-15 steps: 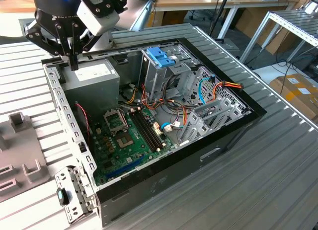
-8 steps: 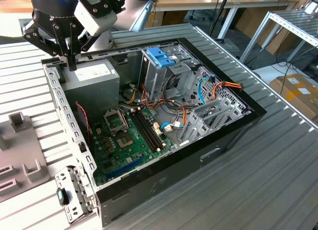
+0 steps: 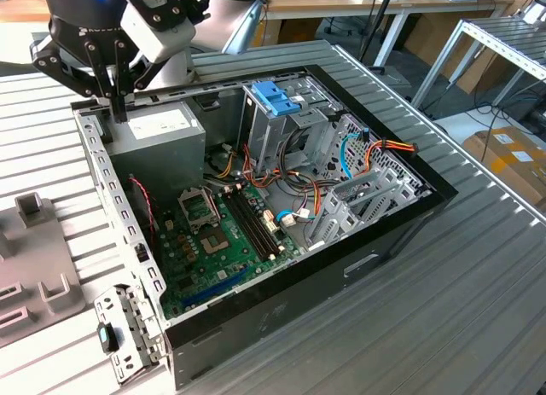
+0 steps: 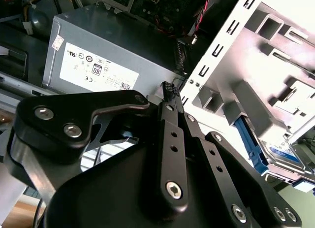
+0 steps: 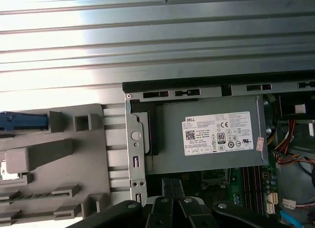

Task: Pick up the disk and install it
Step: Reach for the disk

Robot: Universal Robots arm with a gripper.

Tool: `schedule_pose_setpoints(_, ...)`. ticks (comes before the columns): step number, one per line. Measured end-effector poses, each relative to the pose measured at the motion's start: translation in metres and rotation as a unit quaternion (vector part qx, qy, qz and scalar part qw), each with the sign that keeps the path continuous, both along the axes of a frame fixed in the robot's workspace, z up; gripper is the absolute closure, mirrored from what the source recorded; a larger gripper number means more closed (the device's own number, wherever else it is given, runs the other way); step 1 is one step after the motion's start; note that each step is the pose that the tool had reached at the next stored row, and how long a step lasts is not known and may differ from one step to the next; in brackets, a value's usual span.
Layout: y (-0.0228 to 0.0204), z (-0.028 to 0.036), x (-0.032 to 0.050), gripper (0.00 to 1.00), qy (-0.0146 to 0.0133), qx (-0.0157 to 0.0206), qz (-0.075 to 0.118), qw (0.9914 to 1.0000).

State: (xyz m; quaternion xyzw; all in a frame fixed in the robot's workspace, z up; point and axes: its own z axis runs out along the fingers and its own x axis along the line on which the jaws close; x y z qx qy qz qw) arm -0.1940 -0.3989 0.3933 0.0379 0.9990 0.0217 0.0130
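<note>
Well apart: disk [image 4: 283, 151] in fixture [image 4: 266, 50], closed fingers [image 4: 170, 124] by PSU [image 4: 98, 55].

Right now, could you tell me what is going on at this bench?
The robot arm's claw, shut and empty, hangs over a corner of the open computer case, beside the power supply. The disk lies in the grey fixture next to the case, not yet picked up.

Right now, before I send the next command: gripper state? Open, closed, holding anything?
Gripper: closed, fingertips together, holding nothing. The disk lies apart from it in the grey fixture.
</note>
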Motion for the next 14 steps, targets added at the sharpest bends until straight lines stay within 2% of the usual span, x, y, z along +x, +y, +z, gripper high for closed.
schedule_pose_setpoints(14,0.0,0.0,-0.0065,0.89,0.0,0.0,0.0,1.0)
